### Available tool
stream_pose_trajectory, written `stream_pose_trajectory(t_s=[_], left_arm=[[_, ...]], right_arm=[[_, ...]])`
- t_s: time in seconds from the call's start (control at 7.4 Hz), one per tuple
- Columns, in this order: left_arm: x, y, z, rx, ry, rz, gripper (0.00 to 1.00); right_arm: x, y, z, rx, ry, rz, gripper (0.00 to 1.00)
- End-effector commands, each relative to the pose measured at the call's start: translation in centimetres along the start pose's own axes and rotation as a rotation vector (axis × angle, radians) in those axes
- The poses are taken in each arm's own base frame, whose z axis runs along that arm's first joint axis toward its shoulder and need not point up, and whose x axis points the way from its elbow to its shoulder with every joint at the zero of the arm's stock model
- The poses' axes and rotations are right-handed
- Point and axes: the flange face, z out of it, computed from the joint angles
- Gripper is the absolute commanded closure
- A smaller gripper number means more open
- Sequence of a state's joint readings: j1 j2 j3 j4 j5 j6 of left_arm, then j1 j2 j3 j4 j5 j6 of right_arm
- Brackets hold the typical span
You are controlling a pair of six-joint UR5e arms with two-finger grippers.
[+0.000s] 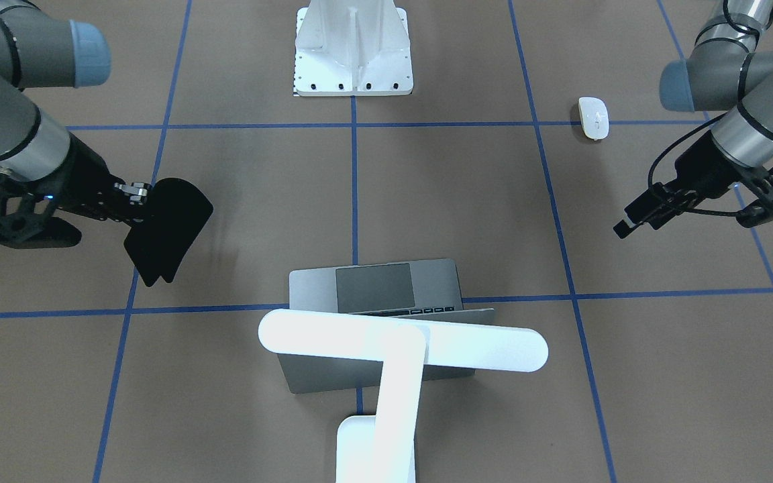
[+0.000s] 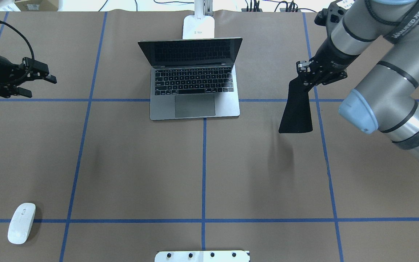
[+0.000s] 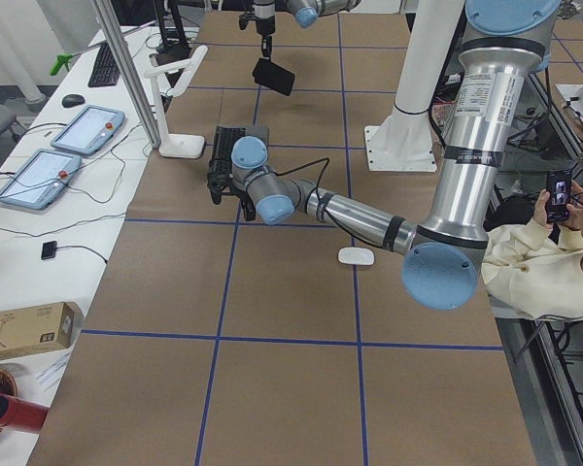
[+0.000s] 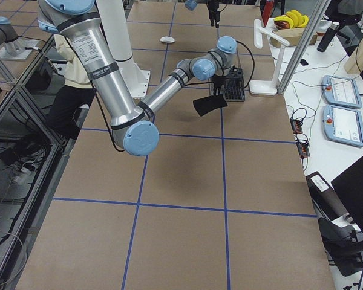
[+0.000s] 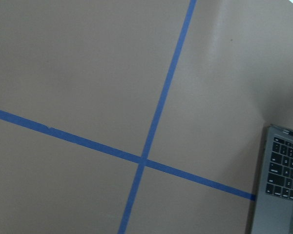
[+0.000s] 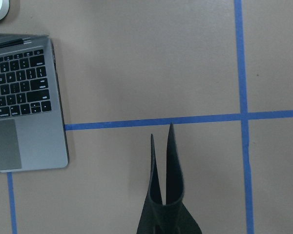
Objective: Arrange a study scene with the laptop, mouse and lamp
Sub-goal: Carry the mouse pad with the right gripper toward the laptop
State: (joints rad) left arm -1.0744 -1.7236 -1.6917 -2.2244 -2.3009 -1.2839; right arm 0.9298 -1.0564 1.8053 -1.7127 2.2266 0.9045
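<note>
My right gripper (image 2: 313, 72) is clamped on one edge of a black mat (image 2: 296, 109), which hangs limp and folded below it, off to the laptop's right side and, as far as I can judge, clear of the table. My left gripper (image 2: 38, 86) hovers well out on the laptop's left side, its jaws spread apart with nothing between them.

The laptop (image 2: 195, 87) sits open, keyboard and trackpad facing the robot. The lamp (image 1: 403, 342) stands just behind the laptop's screen, its bar head reaching over the lid. The mouse (image 2: 21, 222) lies well apart from the laptop, far to its left and much nearer the robot, well to the left of the white pedestal (image 1: 353, 50).

I judge the scene about half set. The laptop and lamp look placed. The mat has yet to be laid flat, presumably beside the laptop, and the mouse has yet to be brought over.

By my count there is one laptop, one lamp, one mouse, one mat and one pedestal.
</note>
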Motion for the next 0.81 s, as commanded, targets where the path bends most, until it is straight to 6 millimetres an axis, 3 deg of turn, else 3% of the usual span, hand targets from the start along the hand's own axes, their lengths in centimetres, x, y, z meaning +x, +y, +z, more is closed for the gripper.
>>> stream_pose_trajectory(t_s=[0.0,0.27,0.41,0.68], left_arm=[[-1.6,0.3,0.1,-0.004,-0.016,0.011,0.0],[-1.6,0.4,0.0,-0.004,-0.015,0.013,0.0],[-1.5,0.4,-0.1,-0.003,-0.012,0.015,0.0],[-1.5,0.5,0.0,-0.005,-0.014,0.015,0.0]], right_arm=[[-2.9,-2.1,1.3,0.037,0.061,-0.013,1.0],[-5.9,-5.8,-0.7,0.087,0.068,-0.002,1.0],[-5.7,-6.5,-1.9,0.101,0.06,0.004,1.0],[-7.2,-7.9,-7.5,0.093,0.044,0.057,1.0]])
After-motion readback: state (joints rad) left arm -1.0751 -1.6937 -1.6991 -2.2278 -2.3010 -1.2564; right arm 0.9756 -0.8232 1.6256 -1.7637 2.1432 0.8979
